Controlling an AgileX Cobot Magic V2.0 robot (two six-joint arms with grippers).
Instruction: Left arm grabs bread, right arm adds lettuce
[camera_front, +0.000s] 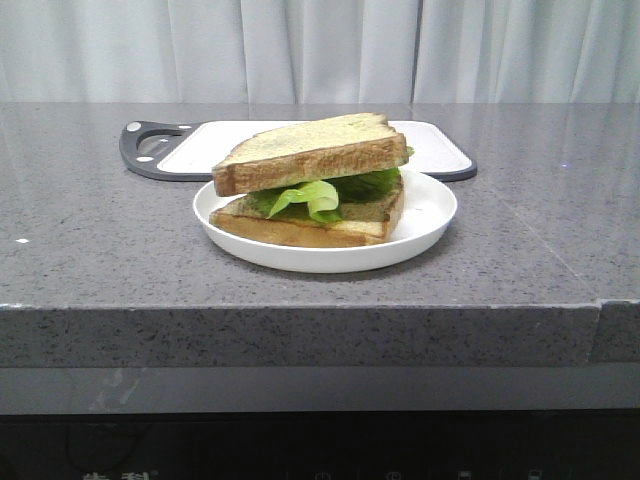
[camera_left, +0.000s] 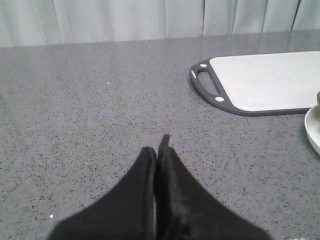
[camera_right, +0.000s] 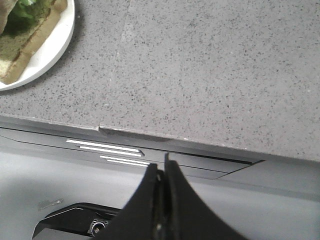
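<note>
Task looks finished: bread tops lettuce on a lower slice, all on the white plate mid-table; left gripper and right gripper clenched, empty, well clear; nothing further needed, maybe parking arms

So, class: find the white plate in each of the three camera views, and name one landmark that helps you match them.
Front view: the white plate sits mid-counter, holding the sandwich, in front of the cutting board.
Left wrist view: only a sliver of its rim shows at the right edge, next to the cutting board.
Right wrist view: part of it shows in the upper left corner, sandwich on it.
Shared landmark: the speckled grey counter.
</note>
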